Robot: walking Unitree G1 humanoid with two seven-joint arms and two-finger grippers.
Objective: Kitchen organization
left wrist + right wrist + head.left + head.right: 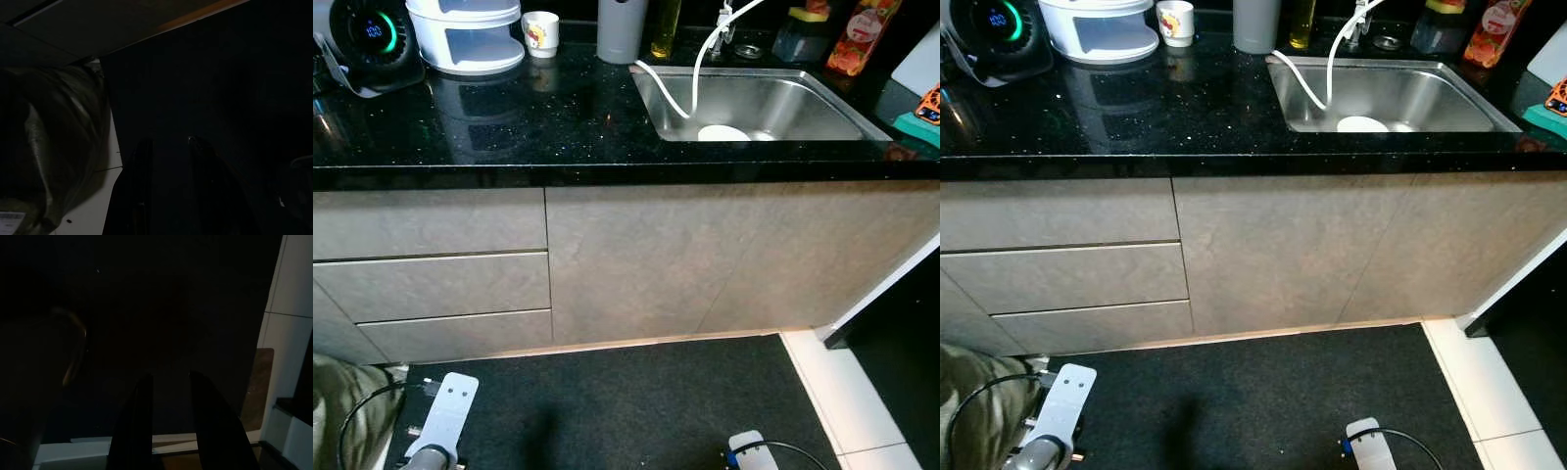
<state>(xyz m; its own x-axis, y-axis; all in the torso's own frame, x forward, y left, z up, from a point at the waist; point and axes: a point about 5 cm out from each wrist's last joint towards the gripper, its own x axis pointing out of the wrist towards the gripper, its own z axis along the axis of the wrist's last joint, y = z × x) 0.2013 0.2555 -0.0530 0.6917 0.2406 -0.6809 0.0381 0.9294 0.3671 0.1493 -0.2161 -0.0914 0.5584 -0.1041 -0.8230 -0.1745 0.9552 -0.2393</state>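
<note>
White plate (722, 133) lies in steel sink (803, 103), hose (677, 93) curling beside it. Black counter (509, 127) carries mug (540, 33), white container (468, 34). My left gripper (168, 147) and right gripper (167, 379) hang low over dark mat (636, 411), fingers narrowly parted, holding nothing.

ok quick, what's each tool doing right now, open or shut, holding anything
Left tool: open, holding nothing, hanging low over the dark floor mat.
Right tool: open, holding nothing, also hanging idle.
</note>
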